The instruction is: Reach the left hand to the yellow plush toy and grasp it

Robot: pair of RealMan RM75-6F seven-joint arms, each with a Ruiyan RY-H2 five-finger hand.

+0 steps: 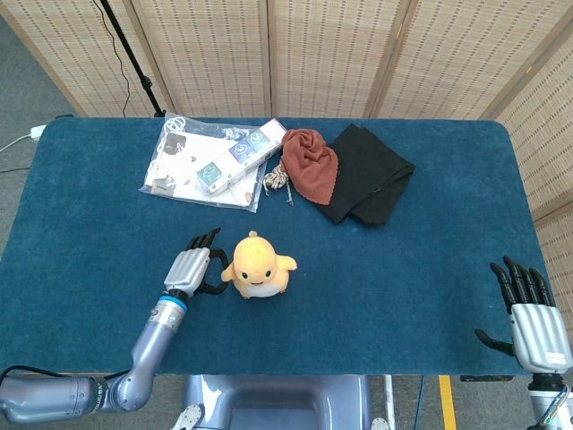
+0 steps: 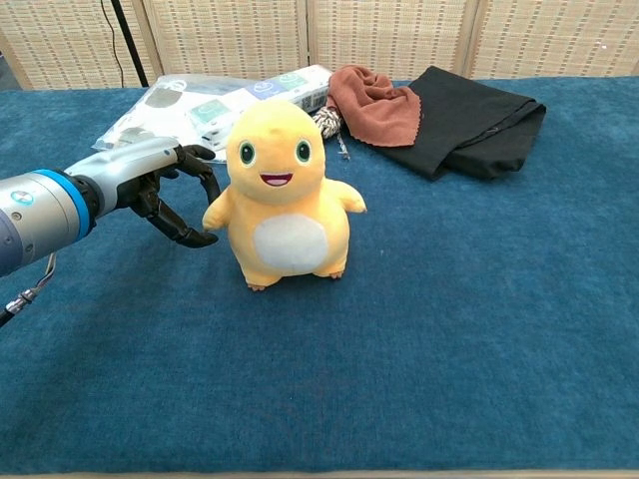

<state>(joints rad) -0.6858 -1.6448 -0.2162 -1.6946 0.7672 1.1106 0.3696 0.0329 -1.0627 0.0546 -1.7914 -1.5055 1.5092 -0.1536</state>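
The yellow plush toy (image 1: 258,266) (image 2: 285,200) stands upright on the blue table near the front, facing the robot. My left hand (image 1: 192,267) (image 2: 150,180) hovers just to its left at body height, with fingers spread and curved toward it. In the chest view the thumb tip reaches close to the toy's arm, and I cannot tell whether it touches. Nothing is held in that hand. My right hand (image 1: 533,318) sits at the table's front right corner with fingers apart and empty, seen only in the head view.
Behind the toy lie a clear plastic bag of packets (image 1: 210,161) (image 2: 200,100), a small knot of rope (image 1: 276,179) (image 2: 327,122), a rust-red cloth (image 1: 311,164) (image 2: 374,100) and a black cloth (image 1: 372,175) (image 2: 469,120). Blue table cover (image 1: 403,269) stretches to the right.
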